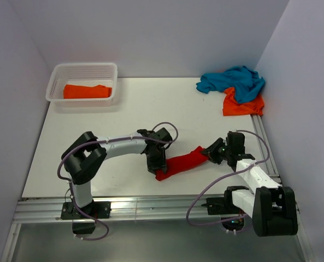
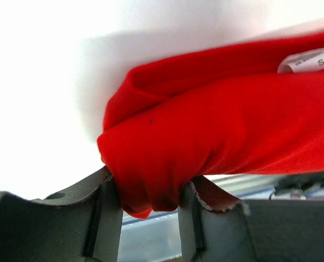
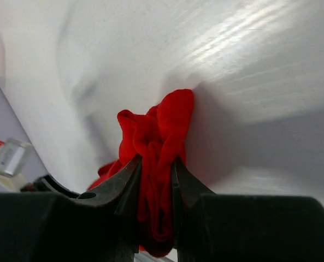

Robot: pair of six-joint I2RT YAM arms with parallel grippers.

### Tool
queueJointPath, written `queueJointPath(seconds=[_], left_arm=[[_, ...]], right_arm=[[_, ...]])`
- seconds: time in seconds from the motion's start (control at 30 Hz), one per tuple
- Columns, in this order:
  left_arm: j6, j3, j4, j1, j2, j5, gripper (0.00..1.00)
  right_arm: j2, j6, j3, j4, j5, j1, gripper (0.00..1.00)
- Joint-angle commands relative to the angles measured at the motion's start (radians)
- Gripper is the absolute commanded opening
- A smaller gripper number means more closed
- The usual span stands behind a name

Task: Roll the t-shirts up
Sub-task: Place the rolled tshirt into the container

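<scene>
Red t-shirt (image 1: pixel 181 162) bunched long; left gripper (image 1: pixel 157 168) jaws pinch its 8 o'clock end; right gripper (image 1: pixel 212 153) jaws pinch its 2 o'clock end.

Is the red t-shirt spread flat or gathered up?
Gathered, not spread: the red t-shirt is a narrow bunched band, one end pinched in the left gripper, the other in the right gripper.

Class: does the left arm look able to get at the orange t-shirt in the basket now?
Probably not yet: the left gripper is clamped on the red t-shirt. Nothing stands between it and the basket, so after letting go, likely yes.
</scene>
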Motion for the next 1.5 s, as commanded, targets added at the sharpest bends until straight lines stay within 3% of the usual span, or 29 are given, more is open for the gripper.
queueJointPath(seconds=[0.0,0.27,0.43,0.57,0.73,0.83,1.03,1.23,1.47], left_arm=[[0.083,0.024,-0.236,0.081,0.013,-0.191,0.0],[0.196,0.079,-0.302,0.267,-0.068,-0.158,0.0],[0.269,0.196,-0.348,0.415,-0.065,-0.198,0.0],[0.339,0.341,-0.412,0.537,-0.034,-0.246,0.0],[0.387,0.636,-0.48,0.713,0.05,-0.275,0.0],[0.407,0.812,-0.512,0.788,0.124,-0.31,0.0],[0.451,0.946,-0.387,0.911,0.236,-0.327,0.0],[0.494,0.958,-0.169,0.994,0.343,-0.301,0.0],[0.543,1.141,-0.065,1.008,0.481,-0.309,0.0]], right_arm=[[0.024,-0.043,0.107,0.037,0.128,0.077,0.0],[0.13,-0.014,0.258,0.129,0.213,0.206,0.0],[0.314,0.023,0.492,0.129,0.248,0.327,0.0],[0.492,0.059,0.763,0.129,0.261,0.401,0.0],[0.758,0.092,1.176,0.094,0.271,0.486,0.0],[0.906,0.127,1.342,0.101,0.283,0.517,0.0],[1.208,0.235,1.764,0.178,0.282,0.554,0.0],[1.379,0.318,1.879,0.346,0.323,0.603,0.0],[1.437,0.304,1.915,0.377,0.3,0.631,0.0]])
